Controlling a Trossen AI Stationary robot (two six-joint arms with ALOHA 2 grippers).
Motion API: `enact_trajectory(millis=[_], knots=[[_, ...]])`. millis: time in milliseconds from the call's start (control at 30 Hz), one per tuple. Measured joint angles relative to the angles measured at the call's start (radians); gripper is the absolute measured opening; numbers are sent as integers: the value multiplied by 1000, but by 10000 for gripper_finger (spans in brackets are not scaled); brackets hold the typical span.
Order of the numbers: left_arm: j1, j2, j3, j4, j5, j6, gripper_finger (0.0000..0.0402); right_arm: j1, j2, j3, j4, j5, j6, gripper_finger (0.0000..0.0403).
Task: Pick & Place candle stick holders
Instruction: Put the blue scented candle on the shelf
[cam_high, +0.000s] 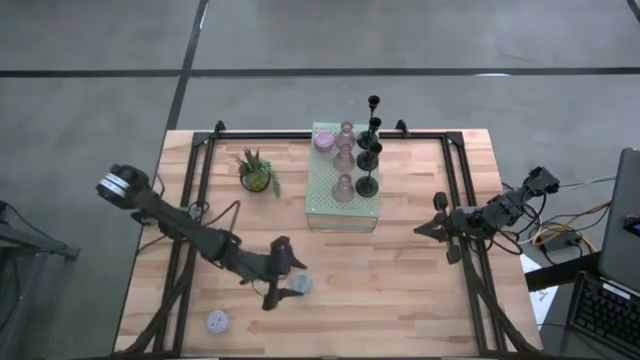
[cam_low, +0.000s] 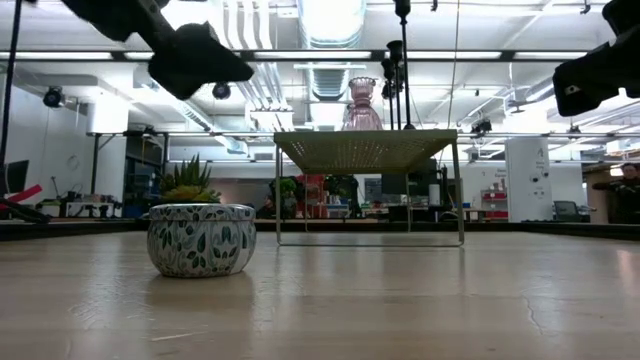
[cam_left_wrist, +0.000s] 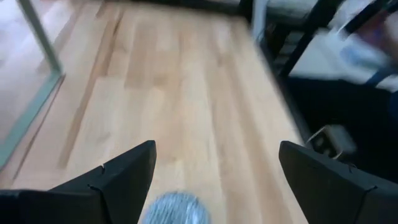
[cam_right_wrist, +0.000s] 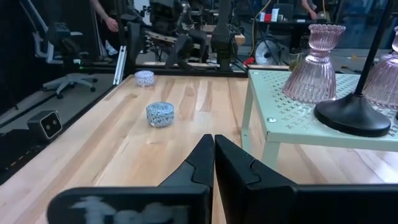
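Wooden tabletop (cam_high: 400, 290), light planks, dark frame rails along its edges.

Pale green perforated stand (cam_high: 343, 205) at roughly 12 o'clock from tabletop centre. It carries pink glass candle stick holders (cam_high: 343, 187) in a row and black slim-stemmed candle stick holders (cam_high: 368, 184) just beside them at 3 o'clock.

Left arm reaches in from 9 o'clock. Left claw (cam_high: 287, 285) is at about 7 o'clock from centre, fingers spread wide, gripping nothing, directly over a pale grey-blue round holder (cam_high: 301, 284). In the left wrist view that holder (cam_left_wrist: 175, 208) sits low between the parted fingers (cam_left_wrist: 127, 180).

Right arm is at the 3 o'clock edge. Right claw (cam_high: 428, 228) is closed, empty, off the surface.

Small potted plant (cam_high: 256, 174) at 10 o'clock from centre, well apart from the stand.

Second pale round holder (cam_high: 217, 321) near the 7 o'clock corner, apart from the first.
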Motion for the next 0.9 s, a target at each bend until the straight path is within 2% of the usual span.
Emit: enact_trajectory(millis=[133,300,633,900], knots=[[-20,33,124,-235,-30,-37,344,0,0,0,0,0,-4,8],[-28,98,196,-368,-46,-111,346,0,1,0,0,0,-2,8],[-27,211,207,-396,-47,-151,394,0,4,0,0,0,-3,8],[-27,262,200,-395,-57,-165,397,0,7,0,0,0,0,9]])
